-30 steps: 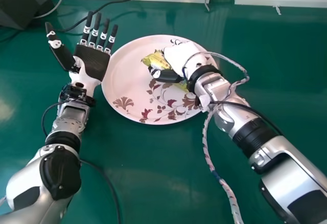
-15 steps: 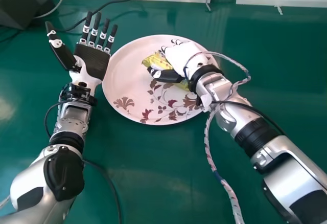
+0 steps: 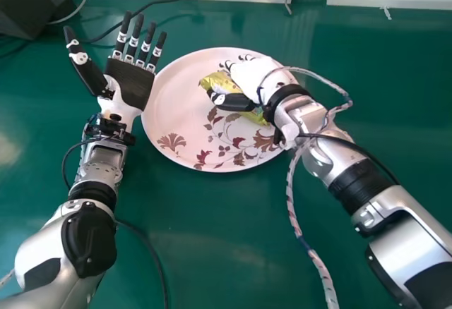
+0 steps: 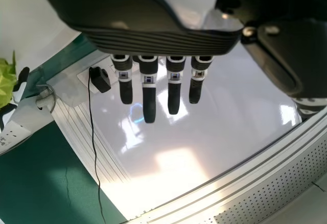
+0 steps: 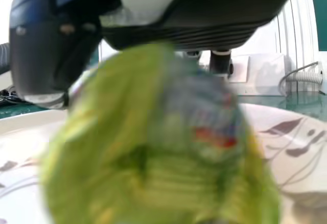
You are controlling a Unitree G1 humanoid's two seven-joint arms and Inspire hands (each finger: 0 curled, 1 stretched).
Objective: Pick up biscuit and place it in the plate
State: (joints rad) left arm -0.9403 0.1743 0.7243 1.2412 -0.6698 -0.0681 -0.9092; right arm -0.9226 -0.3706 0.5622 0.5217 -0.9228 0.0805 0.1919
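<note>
In the head view we saw the biscuit (image 3: pixel 219 82) in our right hand (image 3: pixel 248 77), to the left and near side of its palm. We had it clamped between thumb (image 3: pixel 236 102) and curled fingers: the thumb lay across it, and the wrap showed on 2 sides of the thumb, far-left and near-right. Hand and biscuit were over the far part of the plate (image 3: pixel 166 115), inside its rim; we could not tell if the biscuit touched the plate.

In the right wrist view the biscuit was close in front of the palm, green and yellow, with red and blue print (image 5: pixel 214 137) too blurred for us to read. Floral marks in red and brown decorated the plate.

Against the frame before, we had shifted the right hand and biscuit slightly right, while the plate stayed put. Our left hand (image 3: pixel 131 83), fingers straight and apart, was left of the plate, also slightly farther right than before.
</note>
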